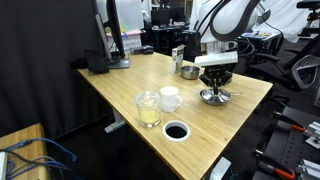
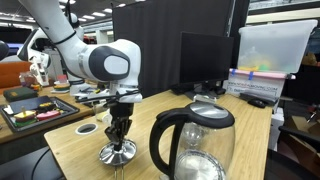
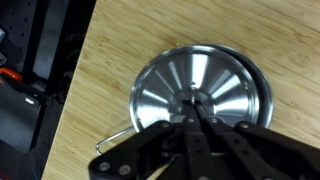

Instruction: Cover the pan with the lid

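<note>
**Wooden bench in a lab: lid at the pan, not yet let go**

A pale wooden bench stands in a busy lab, with black curtains on one side and equipment behind. Near one edge of it the end effector points straight down over the pan. In the wrist view it closes onto the centre knob of the lid, so I judge it clenched on the lid. The lid is over the pan but shifted to the left in that view. A narrow shiny ring runs round it, and the pan's thin handle sticks out at the lower left of that view.

By my reading the task is nearly done: the lid is carried to the pan but not quite lined up with it. Whether it already rests on the rim or hangs just above, none of the views makes plain. What is left is to seat it, if it is not seated, then release the knob and lift away.

Counted, there is one pan and one lid. Also on the bench are one white mug, one glass jar just beside the mug, one steel cup near the pan, and one kettle with a black handle. One round cable hole is set in the top
</note>
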You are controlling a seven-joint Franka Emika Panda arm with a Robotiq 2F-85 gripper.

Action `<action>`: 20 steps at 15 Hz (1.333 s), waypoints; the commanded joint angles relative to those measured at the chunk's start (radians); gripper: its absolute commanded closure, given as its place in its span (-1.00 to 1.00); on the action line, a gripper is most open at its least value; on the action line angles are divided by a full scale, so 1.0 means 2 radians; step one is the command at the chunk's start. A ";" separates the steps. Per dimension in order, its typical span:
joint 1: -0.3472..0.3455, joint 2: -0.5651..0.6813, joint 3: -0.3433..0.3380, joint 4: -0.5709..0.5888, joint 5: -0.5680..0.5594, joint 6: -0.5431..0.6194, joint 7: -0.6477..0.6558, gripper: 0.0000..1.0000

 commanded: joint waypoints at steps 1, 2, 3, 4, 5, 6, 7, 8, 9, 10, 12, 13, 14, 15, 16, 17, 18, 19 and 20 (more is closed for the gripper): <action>-0.001 0.007 0.004 0.008 0.000 0.000 0.002 0.98; -0.001 0.009 0.005 0.009 0.001 0.001 0.001 0.98; -0.001 0.009 0.005 0.011 0.003 0.002 0.000 0.98; -0.001 0.009 0.006 0.012 0.004 0.003 0.000 0.98; -0.001 0.009 0.006 0.012 0.005 0.004 0.000 0.98; -0.001 0.008 0.006 0.012 0.004 0.005 0.000 0.98; -0.001 0.008 0.006 0.013 0.005 0.006 -0.001 0.98; -0.001 0.008 0.006 0.013 0.005 0.007 0.000 0.98; -0.001 0.008 0.006 0.013 0.006 0.009 -0.001 0.98; -0.002 0.009 0.007 0.013 0.010 0.010 -0.005 0.98; -0.003 0.014 0.008 0.014 0.016 0.008 -0.009 0.44; -0.004 0.016 0.008 0.014 0.020 0.007 -0.010 0.42; 0.000 0.008 0.005 0.011 0.006 0.002 0.000 0.83; 0.000 0.010 0.005 0.011 0.008 0.002 -0.001 0.68; 0.000 0.011 0.005 0.011 0.010 0.002 -0.001 0.55; 0.000 0.012 0.005 0.011 0.010 0.002 -0.001 0.43; 0.000 0.012 0.005 0.011 0.011 0.002 -0.001 0.42; 0.000 0.012 0.005 0.011 0.011 0.002 -0.001 0.42; 0.000 0.012 0.005 0.011 0.011 0.002 -0.001 0.42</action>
